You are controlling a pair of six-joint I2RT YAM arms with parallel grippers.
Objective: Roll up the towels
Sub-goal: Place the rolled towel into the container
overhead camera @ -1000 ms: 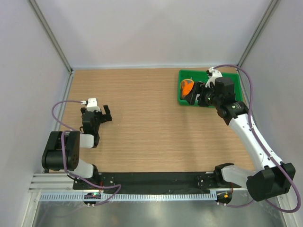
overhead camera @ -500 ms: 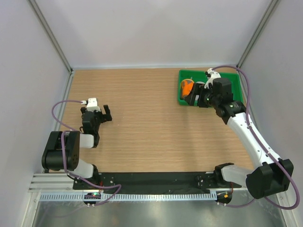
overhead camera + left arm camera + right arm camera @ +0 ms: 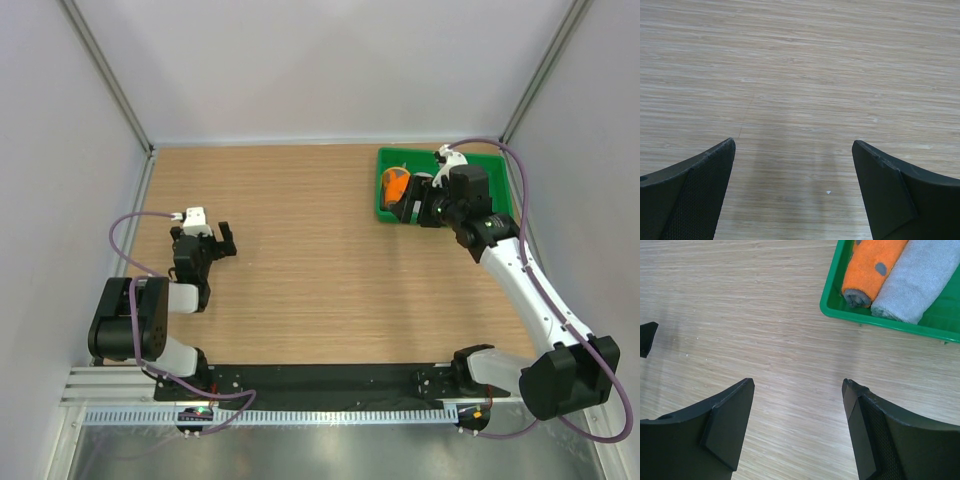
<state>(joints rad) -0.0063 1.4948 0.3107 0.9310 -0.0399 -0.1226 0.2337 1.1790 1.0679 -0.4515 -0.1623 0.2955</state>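
Two towels are located in the tray (image 3: pixel 880 322) at the far right of the table (image 3: pixel 800 60): the orange towel (image 3: pixel 871 271) and the grey towel (image 3: pixel 917 282). Both are seen as rolls, laid side by side and touching, with the orange towel on the left in the right wrist view. In the top view the orange towel (image 3: pixel 396 184) is visible; the grey towel is partly hidden behind the gripper.

The right gripper (image 3: pixel 797 387) is held over bare table just outside the tray's near rim. Its fingers are spread wide and nothing is held between them. The rolls lie ahead of the fingers and off to the right. Their long axes run away from the gripper, so the rolled ends — not the sides — are presented to it.

The left gripper (image 3: pixel 793 145) is likewise spread and empty, above bare table. It is placed well apart from the tray, on the opposite side of the table (image 3: pixel 215 245).

The right arm is by far the nearer to both towels. Any approach is judged to fall to it: a forward and rightward advance over the rim is called for, with the wrist turned so that the fingers close across a roll rather than along it. As both towels already lie rolled, the task is judged to be at or near completion.
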